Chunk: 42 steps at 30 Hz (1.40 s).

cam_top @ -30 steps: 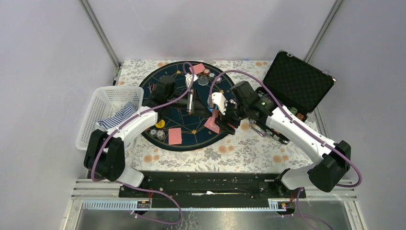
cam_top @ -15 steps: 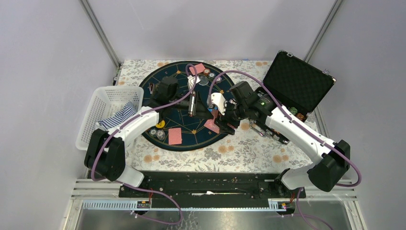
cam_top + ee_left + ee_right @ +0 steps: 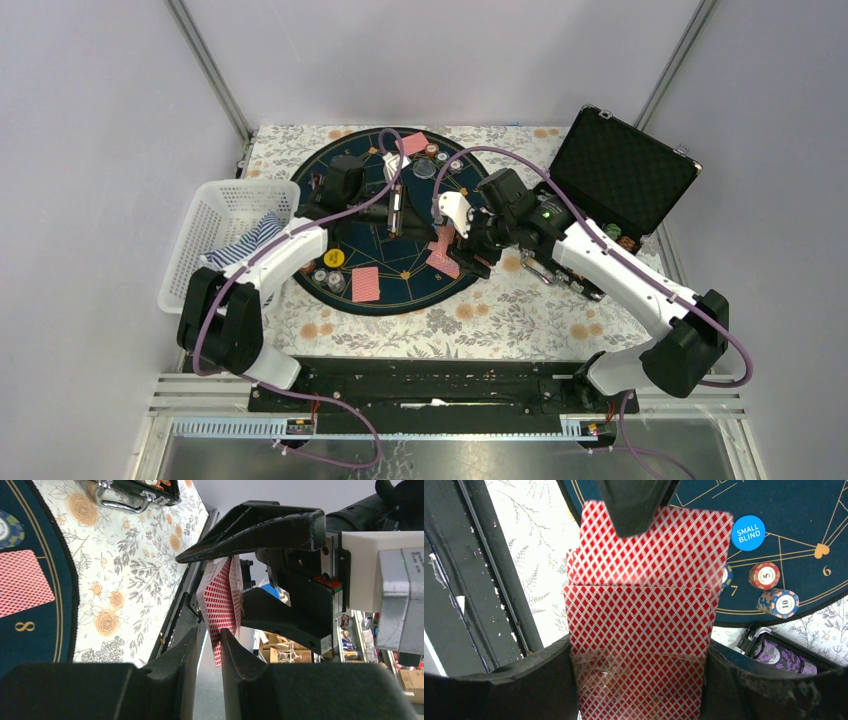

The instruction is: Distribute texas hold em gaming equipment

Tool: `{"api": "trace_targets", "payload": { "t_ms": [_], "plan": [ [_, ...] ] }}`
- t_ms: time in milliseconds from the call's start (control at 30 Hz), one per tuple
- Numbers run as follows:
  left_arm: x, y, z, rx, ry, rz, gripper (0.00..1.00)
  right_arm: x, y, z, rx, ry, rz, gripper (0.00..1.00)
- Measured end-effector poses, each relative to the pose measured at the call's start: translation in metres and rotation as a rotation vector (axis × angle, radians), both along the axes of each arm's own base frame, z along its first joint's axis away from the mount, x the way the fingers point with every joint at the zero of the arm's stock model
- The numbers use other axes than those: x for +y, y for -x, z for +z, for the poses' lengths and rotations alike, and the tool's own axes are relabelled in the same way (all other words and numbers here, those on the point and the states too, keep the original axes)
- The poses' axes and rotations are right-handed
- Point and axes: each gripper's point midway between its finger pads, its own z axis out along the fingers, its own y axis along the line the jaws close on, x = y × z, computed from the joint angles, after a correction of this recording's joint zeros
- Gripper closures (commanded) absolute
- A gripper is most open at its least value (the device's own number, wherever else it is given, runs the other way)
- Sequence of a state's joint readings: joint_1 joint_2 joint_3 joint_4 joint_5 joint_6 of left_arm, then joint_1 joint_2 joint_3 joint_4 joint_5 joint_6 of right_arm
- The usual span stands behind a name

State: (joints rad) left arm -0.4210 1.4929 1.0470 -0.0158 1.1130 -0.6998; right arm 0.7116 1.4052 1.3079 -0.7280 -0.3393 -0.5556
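My right gripper (image 3: 639,649) is shut on a deck of red-backed playing cards (image 3: 639,630), held edge-up over the mat's right part (image 3: 443,248). The deck's top card (image 3: 659,545) sticks out past the others. My left gripper (image 3: 210,632) faces the deck, and that card (image 3: 222,600) lies between its narrowed jaws, against one finger with a slit on the other side. One card (image 3: 366,284) lies on the mat's near side and another (image 3: 413,143) at its far side. Chips (image 3: 322,276) and a yellow button (image 3: 335,258) sit near the left edge.
The round dark-blue mat (image 3: 395,275) covers the table's middle. An open black case (image 3: 620,170) with chips (image 3: 781,657) stands right. A white basket (image 3: 225,235) holding striped cloth sits left. A blue small-blind button (image 3: 748,532) and two chips (image 3: 764,575) lie near the mat's edge.
My left gripper's jaws have narrowed around the deck's top card. Both grippers shifted slightly towards the far side; the deck stays in my right gripper.
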Motion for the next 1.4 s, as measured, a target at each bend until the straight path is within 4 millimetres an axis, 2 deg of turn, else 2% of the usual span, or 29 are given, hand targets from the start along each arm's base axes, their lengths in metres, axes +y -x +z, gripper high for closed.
{"api": "trace_targets", "payload": {
  "t_ms": [200, 333, 600, 733, 900, 1067, 1233, 1400],
  "plan": [
    [0.005, -0.004, 0.004, -0.012, 0.003, 0.018, 0.53, -0.001, -0.001, 0.002, -0.009, -0.001, -0.003, 0.97],
    [0.003, 0.000, 0.007, -0.020, 0.009, 0.008, 0.52, 0.000, -0.001, 0.002, -0.011, -0.004, -0.003, 0.97],
    [-0.004, 0.009, 0.004, -0.015, -0.002, -0.019, 0.71, 0.001, -0.001, 0.002, -0.008, -0.007, -0.001, 0.97],
    [0.000, 0.005, 0.002, -0.013, -0.013, -0.003, 0.81, 0.000, -0.001, 0.002, -0.010, -0.004, -0.004, 0.97],
    [0.009, -0.004, 0.005, -0.029, -0.010, 0.031, 0.86, -0.001, -0.001, 0.001, -0.010, 0.001, -0.006, 0.97],
    [0.017, -0.010, 0.008, -0.043, -0.009, 0.061, 0.99, -0.001, -0.001, 0.001, -0.010, 0.001, -0.006, 0.97],
    [0.034, -0.018, 0.008, -0.041, 0.003, 0.122, 1.00, -0.001, -0.001, 0.002, -0.011, -0.001, -0.009, 0.97],
    [0.068, -0.040, 0.009, -0.046, 0.014, 0.245, 1.00, -0.002, -0.001, 0.006, -0.024, -0.008, -0.012, 0.97]
  ]
}}
